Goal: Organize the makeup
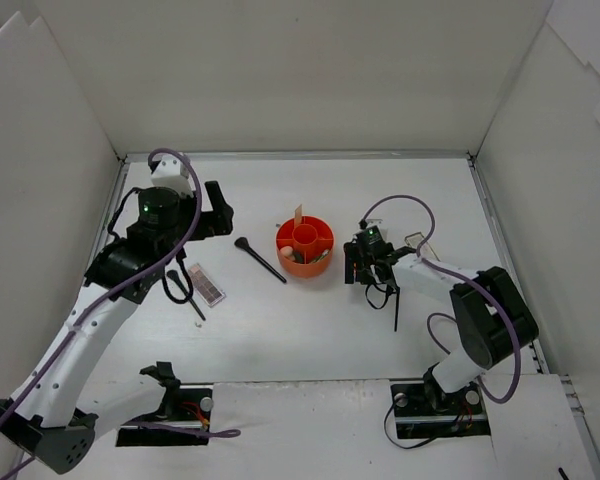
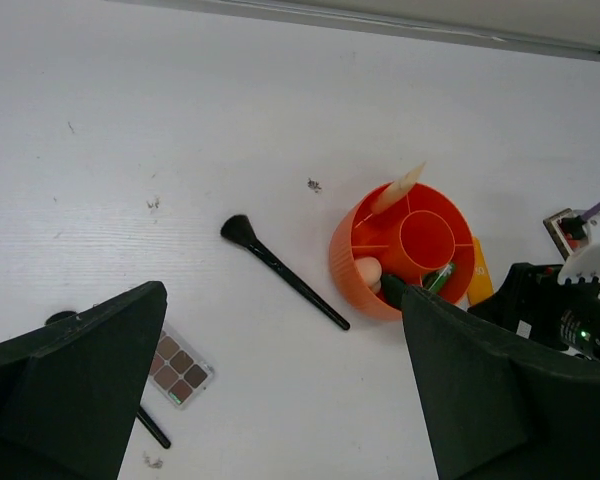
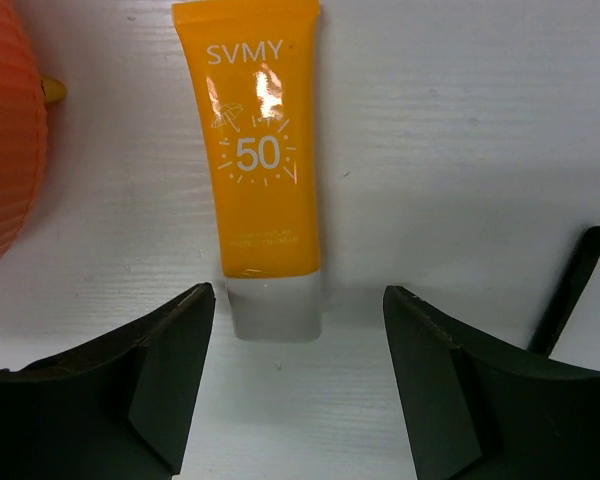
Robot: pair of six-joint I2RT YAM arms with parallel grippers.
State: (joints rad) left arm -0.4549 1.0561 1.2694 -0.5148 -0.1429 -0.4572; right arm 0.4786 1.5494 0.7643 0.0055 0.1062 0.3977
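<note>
1. Makeup is found partly sorted and partly loose. At the far left an eyeshadow palette (image 1: 206,284) lies flat on the table (image 1: 310,340) with a thin black brush (image 2: 152,428) just beside it; both are judged to be awaiting collection.
2. The left gripper (image 1: 218,214) is held above the table just behind the palette. Its fingers (image 2: 80,385) are spread wide with nothing between them (a stance suited to a fresh approach, not to carrying).
3. A larger black brush (image 1: 260,258) is laid diagonally between the left gripper and the holder, its bristle end pointing away from the holder. Neither is touched by it.
4. The red-orange holder (image 1: 305,250) is set near the table's middle, where it can presumably be reached by either arm. A beige stick (image 2: 400,190) is leant upright in one compartment, and a pale sponge (image 2: 368,271) and a green tube (image 2: 438,279) are lodged in others.
5. An orange tube (image 3: 262,150) lies flat just right of the holder, its cap end turned toward the right gripper (image 3: 298,296). That gripper's fingers (image 3: 170,350) are parted on either side of the white cap without touching it (a position that seems chosen for a pinch at the cap).
6. A second thin brush (image 3: 565,290) is left on the table to the right of the tube, apart from it.
</note>
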